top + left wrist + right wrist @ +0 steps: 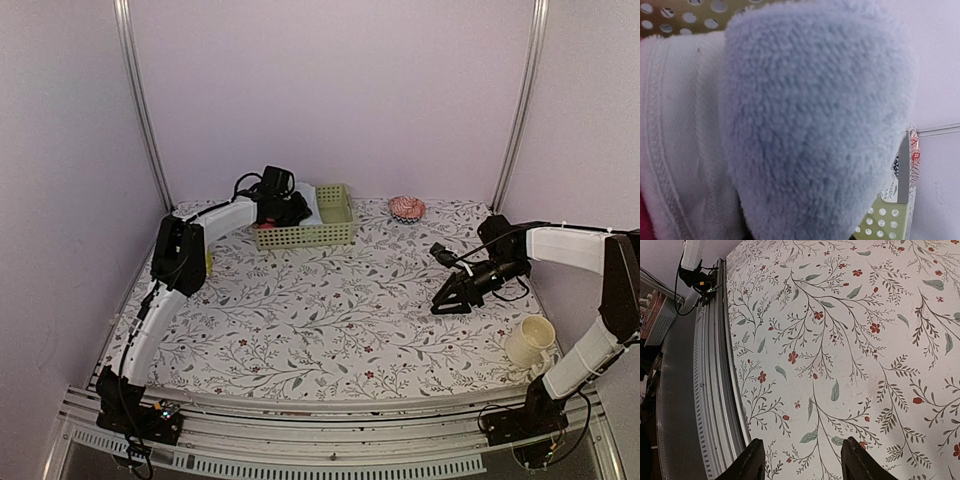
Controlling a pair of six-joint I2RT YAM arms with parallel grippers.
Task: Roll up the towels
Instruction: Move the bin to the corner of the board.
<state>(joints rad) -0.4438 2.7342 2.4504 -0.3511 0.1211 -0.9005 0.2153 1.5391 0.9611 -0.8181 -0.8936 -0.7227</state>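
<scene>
A fluffy light blue towel [815,125] fills the left wrist view and tapers down to where my left jaws sit. The fingers themselves are hidden behind it. In the top view my left gripper [285,208] hangs over the green basket [330,236] at the back, shut on this towel. Behind the left arm's elbow, a small yellow-green patch [208,263] shows; most of it is hidden. My right gripper [450,300] hovers open above the flowered tablecloth [850,340] on the right, with nothing between its fingers [752,462].
Inside the basket, a cream-white roll [675,130] lies just left of the blue towel. A pink patterned roll [406,208] sits on the table right of the basket. A cream cup [528,342] stands near the right arm's base. The table's metal front rail [715,390] runs along the near edge.
</scene>
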